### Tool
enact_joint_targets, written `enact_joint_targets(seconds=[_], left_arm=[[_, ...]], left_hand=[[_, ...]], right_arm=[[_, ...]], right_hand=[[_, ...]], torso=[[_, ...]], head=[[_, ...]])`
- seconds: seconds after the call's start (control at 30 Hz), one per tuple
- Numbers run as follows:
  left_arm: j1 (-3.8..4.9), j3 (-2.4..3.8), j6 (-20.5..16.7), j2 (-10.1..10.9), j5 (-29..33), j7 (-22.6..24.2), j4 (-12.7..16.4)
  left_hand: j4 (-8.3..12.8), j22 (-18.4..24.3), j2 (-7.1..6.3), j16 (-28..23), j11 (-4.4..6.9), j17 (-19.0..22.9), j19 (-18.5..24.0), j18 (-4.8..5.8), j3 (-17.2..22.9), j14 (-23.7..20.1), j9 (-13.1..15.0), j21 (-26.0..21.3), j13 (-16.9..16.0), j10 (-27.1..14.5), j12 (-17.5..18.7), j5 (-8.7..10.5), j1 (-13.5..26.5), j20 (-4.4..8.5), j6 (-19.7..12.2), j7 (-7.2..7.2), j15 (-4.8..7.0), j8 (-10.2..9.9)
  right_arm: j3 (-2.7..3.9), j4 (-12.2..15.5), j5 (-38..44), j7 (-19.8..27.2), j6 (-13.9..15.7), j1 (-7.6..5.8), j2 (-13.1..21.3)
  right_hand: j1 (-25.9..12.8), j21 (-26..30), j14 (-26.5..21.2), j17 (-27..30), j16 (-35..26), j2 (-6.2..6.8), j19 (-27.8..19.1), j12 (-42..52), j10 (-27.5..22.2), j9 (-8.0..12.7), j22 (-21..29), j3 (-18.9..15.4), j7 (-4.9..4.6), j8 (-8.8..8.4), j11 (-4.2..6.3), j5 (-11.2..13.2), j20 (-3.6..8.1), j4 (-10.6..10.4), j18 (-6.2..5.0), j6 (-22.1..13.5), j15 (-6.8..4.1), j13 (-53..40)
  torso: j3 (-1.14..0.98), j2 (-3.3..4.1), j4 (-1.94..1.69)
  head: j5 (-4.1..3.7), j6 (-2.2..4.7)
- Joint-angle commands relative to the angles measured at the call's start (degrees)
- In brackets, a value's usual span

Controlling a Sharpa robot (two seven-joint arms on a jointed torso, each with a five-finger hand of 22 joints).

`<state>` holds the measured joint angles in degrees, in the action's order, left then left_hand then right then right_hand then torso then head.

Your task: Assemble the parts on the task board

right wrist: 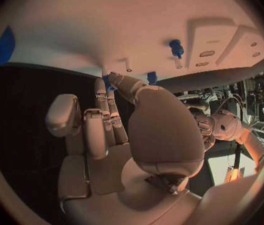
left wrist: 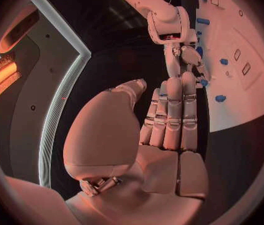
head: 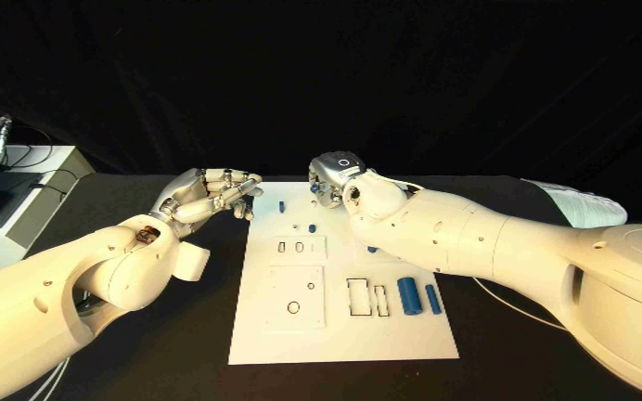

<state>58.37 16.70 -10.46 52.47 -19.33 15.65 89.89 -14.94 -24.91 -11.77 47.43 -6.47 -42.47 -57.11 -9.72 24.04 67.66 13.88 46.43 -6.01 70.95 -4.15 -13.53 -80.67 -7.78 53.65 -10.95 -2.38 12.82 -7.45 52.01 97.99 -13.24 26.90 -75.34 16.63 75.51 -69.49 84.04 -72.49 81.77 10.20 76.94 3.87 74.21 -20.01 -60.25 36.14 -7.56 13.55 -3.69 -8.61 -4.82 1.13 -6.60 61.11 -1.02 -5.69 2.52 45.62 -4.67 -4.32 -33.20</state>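
Two white arms reach over the black worktop (head: 160, 345) toward the far end of the white task board (head: 341, 336), which lies in the middle and runs from near to far.

On the left, the left hand (head: 211, 195) hovers just off the board's far-left corner with its fingers held out nearly straight. Nothing shows in its grip. In the left wrist view its fingers (left wrist: 175, 112) lie straight and pressed side by side, pointing at the board's edge.

On the right, the right hand (head: 338, 176) sits over the board's far edge, mostly hidden behind its own wrist. In the right wrist view its fingers (right wrist: 104, 120) stretch down to the board surface, with a blue part (right wrist: 151, 77) just beside the fingertips. It most likely holds that part.

On the board's near right, 2 blue cylinders (head: 408, 296) lie side by side, the thicker one on the left, just right of 2 rectangular outlines (head: 357, 296). A small blue peg (head: 282, 206) stands at the far left and another small blue part (head: 312, 228) rests near the middle. In the right wrist view a blue peg (right wrist: 176, 48) stands upright on the board.
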Motion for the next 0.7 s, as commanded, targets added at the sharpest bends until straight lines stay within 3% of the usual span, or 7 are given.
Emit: enact_joint_targets(seconds=[0.03, 0.7], left_arm=[[0.04, 0.06, 1.11, -0.13, -0.21, 0.14, 0.06], [0.04, 0.07, 1.16, -0.12, -0.22, 0.12, -1.02]], left_hand=[[-0.07, -0.05, 0.3, 0.34, -0.05, -0.07, 0.5, -0.6, 0.07, -0.36, 0.05, 0.37, -0.07, -0.32, -0.03, 0.35, 0.44, 0.01, -0.49, 0.0, 0.06, -0.24], [-0.07, -0.05, 0.3, 0.34, -0.05, -0.07, 0.5, -0.6, 0.07, -0.36, 0.05, 0.37, -0.07, -0.32, -0.03, 0.35, 0.44, 0.01, -0.49, 0.0, 0.06, -0.24]], right_arm=[[-0.2, -0.2, 0.98, -0.52, -2.04, 0.31, 0.17], [-0.21, 1.04, 2.87, -3.25, 2.3, 0.39, 0.97]], right_hand=[[1.77, 0.26, 2.72, 0.05, 0.09, -2.09, -0.17, -0.31, -0.05, -3.94, 0.05, 0.22, -0.04, 0.33, 0.12, 0.07, 0.03, -0.1, 0.76, -0.01, 0.02, 0.27], [1.77, 0.05, 2.7, 0.07, 0.1, -1.93, -0.07, -0.23, -0.08, -4.15, -0.31, 0.18, -0.11, 0.41, 0.09, 0.12, -0.03, 0.07, 0.81, -0.05, 0.08, 0.25]], torso=[[-0.01, -0.02, 0.03], [-0.03, 0.07, 0.04]], head=[[0.02, -0.01], [0.11, -0.12]])
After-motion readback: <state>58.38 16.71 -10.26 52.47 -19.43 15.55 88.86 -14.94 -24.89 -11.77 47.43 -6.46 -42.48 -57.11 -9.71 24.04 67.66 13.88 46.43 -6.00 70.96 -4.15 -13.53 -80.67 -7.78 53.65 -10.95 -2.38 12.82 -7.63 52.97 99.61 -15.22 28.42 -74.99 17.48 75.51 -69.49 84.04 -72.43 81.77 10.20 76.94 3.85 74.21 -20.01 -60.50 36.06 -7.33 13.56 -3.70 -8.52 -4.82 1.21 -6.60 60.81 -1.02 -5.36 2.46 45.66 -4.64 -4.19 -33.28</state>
